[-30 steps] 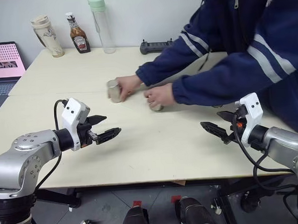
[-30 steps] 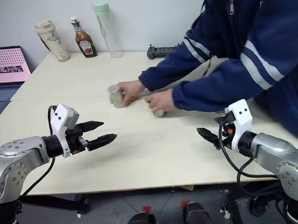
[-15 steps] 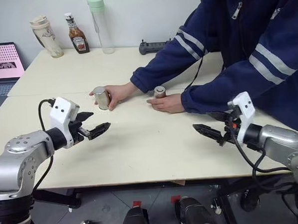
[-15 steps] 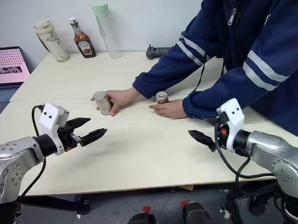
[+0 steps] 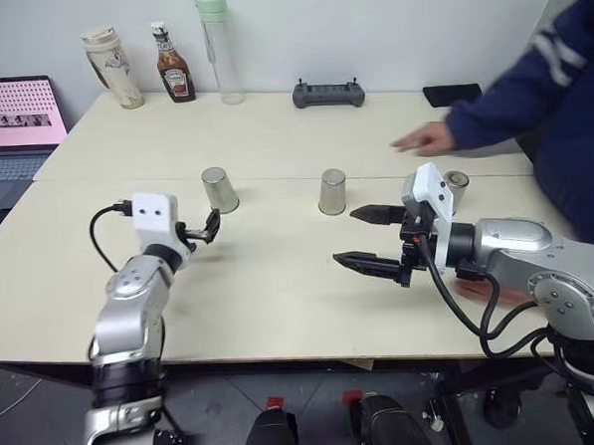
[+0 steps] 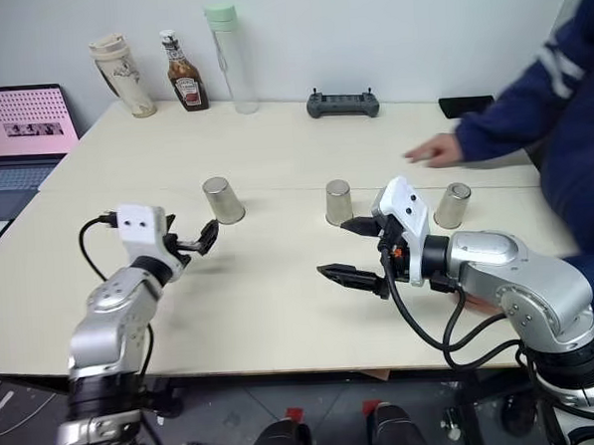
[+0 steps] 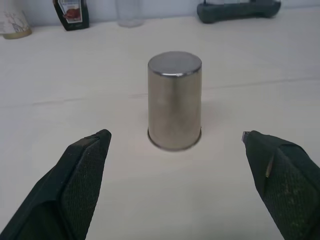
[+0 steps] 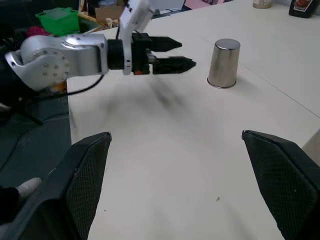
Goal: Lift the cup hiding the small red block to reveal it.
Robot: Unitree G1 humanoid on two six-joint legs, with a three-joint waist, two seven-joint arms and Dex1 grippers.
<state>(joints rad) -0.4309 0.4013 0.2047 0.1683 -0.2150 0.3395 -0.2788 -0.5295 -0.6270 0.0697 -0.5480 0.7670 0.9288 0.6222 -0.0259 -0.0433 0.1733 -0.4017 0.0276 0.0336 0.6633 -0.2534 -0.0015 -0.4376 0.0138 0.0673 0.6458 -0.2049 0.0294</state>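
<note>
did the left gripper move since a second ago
Yes. The left gripper went forward across the table toward the left cup, its fingers open and still short of it.

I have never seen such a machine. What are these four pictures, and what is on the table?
A two-armed robot faces a pale table. Two pictures come from its head, two from cameras on its wrists. Three upside-down metal cups stand in a row: the left cup, the middle cup, the right cup. The left gripper is open, aimed at the left cup, short of it. The right gripper is open and empty. A person's hand hovers beyond the cups. Bottles stand behind.
</note>
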